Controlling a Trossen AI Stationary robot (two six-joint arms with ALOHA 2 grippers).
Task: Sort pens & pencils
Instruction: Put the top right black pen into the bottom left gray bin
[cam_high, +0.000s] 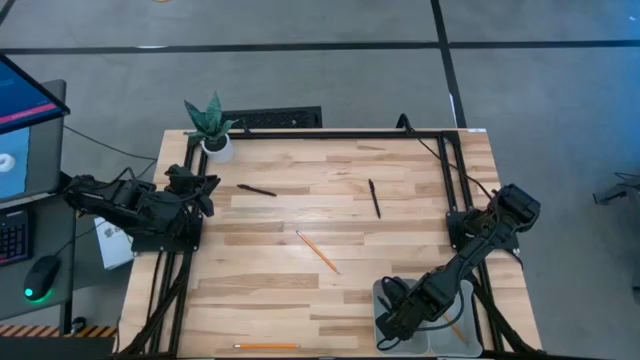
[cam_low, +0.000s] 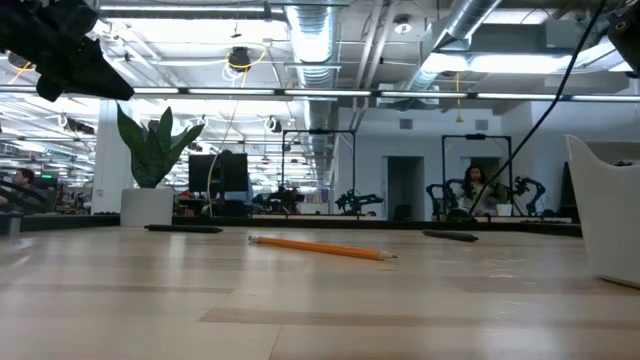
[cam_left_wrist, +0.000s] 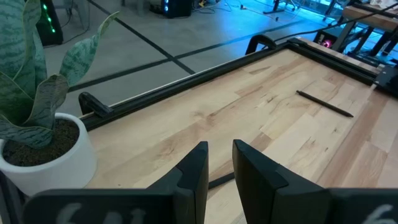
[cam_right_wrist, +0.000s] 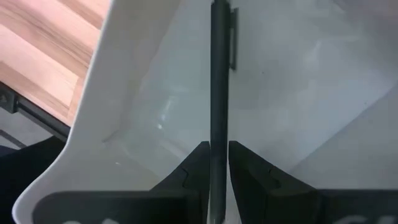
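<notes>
My right gripper (cam_right_wrist: 216, 155) is over the white tray (cam_high: 400, 335) at the table's near right corner, shut on a black pen (cam_right_wrist: 219, 74). Two other black pens lie flat on the wood, one (cam_high: 257, 189) at far left and one (cam_high: 374, 198) at far centre. An orange pencil (cam_high: 317, 251) lies mid-table, a second (cam_high: 267, 346) at the near edge, and a third (cam_high: 457, 330) in the tray. My left gripper (cam_left_wrist: 219, 163) waits at the left edge beside the plant, fingers nearly together, holding nothing. My right gripper pinches the black pen between its two fingers at the pen's near part (cam_right_wrist: 217, 146). The pen lies along the fingers and sticks out forward past them, its clip end (cam_right_wrist: 232, 37) over the tray's floor. Whether that end touches the tray I cannot tell.
A potted plant in a white pot (cam_high: 214, 130) stands at the far left corner, close to my left gripper. A black frame rail (cam_high: 330, 133) runs along the far and side edges. In the low view the tray wall (cam_low: 600, 215) rises at the right.
</notes>
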